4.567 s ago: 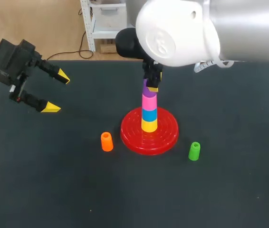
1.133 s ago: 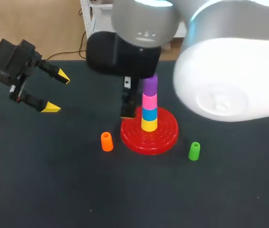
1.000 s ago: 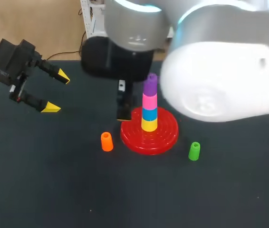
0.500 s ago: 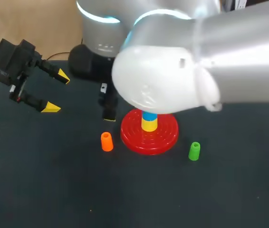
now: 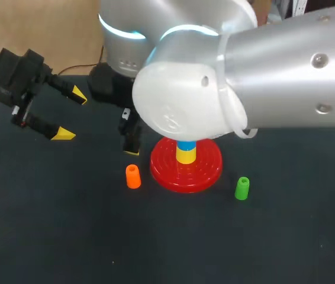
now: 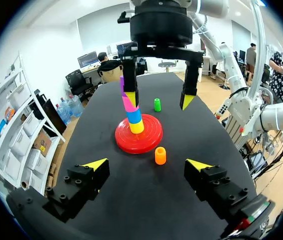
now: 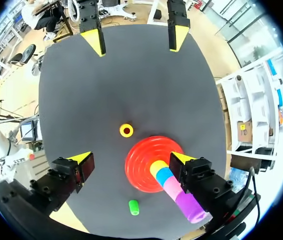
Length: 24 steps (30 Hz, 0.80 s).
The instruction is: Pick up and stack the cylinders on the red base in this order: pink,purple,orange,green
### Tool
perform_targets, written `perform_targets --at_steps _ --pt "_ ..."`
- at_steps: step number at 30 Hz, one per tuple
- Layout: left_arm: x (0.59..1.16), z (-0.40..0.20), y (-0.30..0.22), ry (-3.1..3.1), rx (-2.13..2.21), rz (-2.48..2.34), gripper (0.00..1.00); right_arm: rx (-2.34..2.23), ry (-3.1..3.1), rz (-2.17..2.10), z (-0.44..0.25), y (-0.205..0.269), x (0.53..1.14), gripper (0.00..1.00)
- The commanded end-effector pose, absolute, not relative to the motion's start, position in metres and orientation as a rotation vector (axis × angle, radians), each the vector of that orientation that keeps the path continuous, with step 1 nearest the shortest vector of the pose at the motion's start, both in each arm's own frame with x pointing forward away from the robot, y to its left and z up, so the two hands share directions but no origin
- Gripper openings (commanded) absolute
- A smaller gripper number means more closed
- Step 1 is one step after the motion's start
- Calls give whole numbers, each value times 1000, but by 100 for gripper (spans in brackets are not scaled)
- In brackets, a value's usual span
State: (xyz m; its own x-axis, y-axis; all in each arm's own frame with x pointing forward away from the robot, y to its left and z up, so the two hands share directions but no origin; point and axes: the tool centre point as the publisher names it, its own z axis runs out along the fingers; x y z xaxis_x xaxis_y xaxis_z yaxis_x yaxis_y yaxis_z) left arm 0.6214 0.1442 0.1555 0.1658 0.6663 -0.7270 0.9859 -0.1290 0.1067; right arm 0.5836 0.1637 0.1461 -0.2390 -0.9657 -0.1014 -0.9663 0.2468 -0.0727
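Observation:
The red base (image 5: 208, 168) carries a stack of yellow, blue, pink and purple cylinders (image 6: 132, 111), leaning slightly; in the head view my right arm hides its upper part. An orange cylinder (image 5: 132, 176) stands just left of the base, and a green cylinder (image 5: 242, 188) stands to its right. My right gripper (image 7: 131, 160) hangs open above the table, the orange cylinder (image 7: 126, 130) just ahead of it, one finger (image 5: 132, 138) showing in the head view. My left gripper (image 5: 62, 113) is open and empty at the far left.
The dark table (image 5: 67, 236) is bare across its front and left. My right arm's bulk hangs over the middle, above the base.
My right gripper has moved left from beside the stack to above the orange cylinder. The purple cylinder stays on the pink one. My left arm has not moved.

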Motion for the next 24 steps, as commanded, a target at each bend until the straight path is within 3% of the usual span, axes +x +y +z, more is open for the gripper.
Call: perform_targets --at_steps 1,24 --pt "622 155 145 1559 1866 -710 100 -1851 2374 10 134 163 580 100" --pt "622 155 145 1559 1866 -710 100 -1855 2410 14 91 177 574 100"
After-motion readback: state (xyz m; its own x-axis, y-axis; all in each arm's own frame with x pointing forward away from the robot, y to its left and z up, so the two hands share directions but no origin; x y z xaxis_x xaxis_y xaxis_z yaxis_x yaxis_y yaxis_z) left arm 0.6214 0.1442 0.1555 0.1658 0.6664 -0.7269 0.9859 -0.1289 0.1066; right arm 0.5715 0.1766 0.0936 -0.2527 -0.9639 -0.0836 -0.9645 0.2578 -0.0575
